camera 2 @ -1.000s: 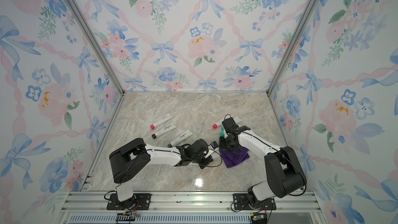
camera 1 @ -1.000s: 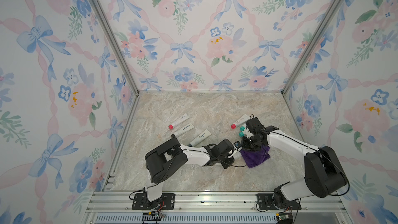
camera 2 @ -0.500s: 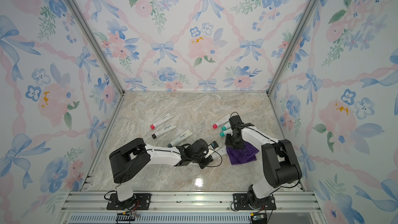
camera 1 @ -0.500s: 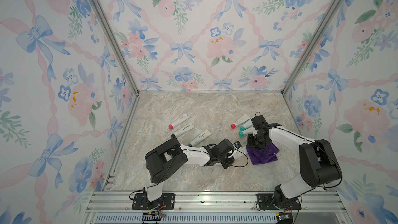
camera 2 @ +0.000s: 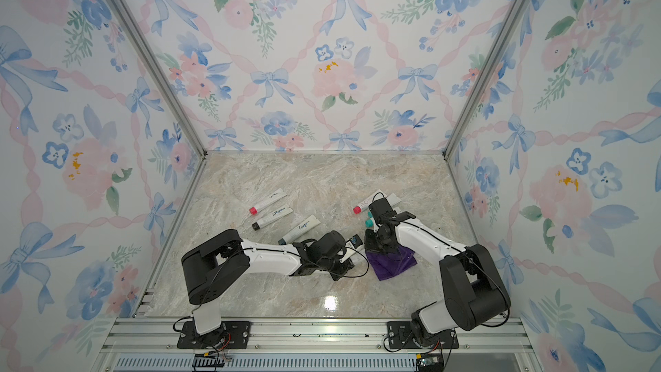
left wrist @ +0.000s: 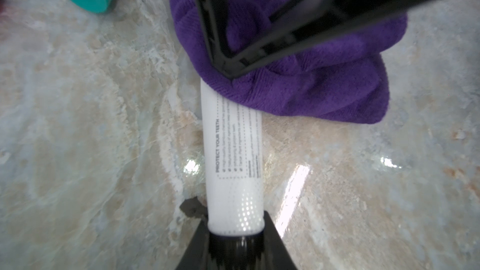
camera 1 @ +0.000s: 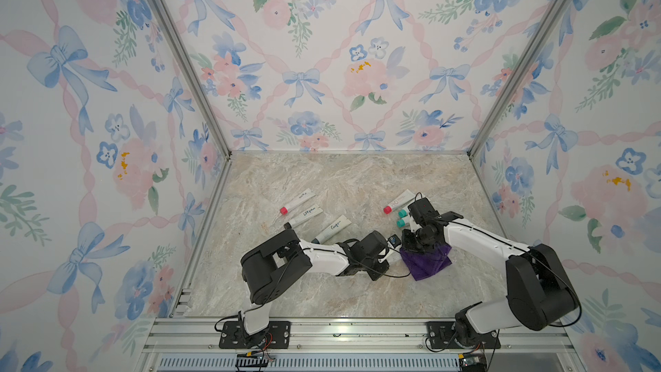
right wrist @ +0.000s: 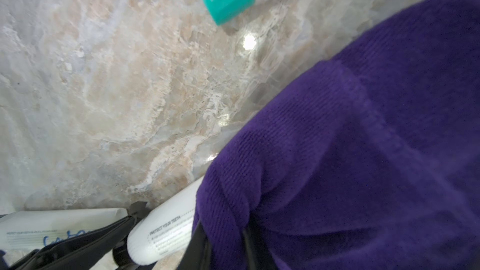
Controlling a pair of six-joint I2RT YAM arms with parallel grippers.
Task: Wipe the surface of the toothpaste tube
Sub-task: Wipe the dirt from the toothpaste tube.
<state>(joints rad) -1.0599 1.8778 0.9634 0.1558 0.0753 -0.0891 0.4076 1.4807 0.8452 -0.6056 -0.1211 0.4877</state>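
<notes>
Entry: beige marble-look tabletop [camera 1: 322, 291], floral walls [camera 1: 322, 66] left/far/right, alu rail [camera 1: 357, 327] at near edge; open marble along far wall & near strip, mid crowded w/ three white hand-labelled tubes [camera 1: 305, 215] far-left and red- and teal-capped tubes [camera 1: 398, 205] far-right, just beside R arm. L claw [left wrist: 235, 229]: closed, clamping one end of white printed toothpaste tube [left wrist: 233, 149], which lies flat mid-table, slightly right. R claw [left wrist: 228, 70]: part open around crumpled purple terry cloth [left wrist: 324, 87], cloth covering and touching tube's other end.
</notes>
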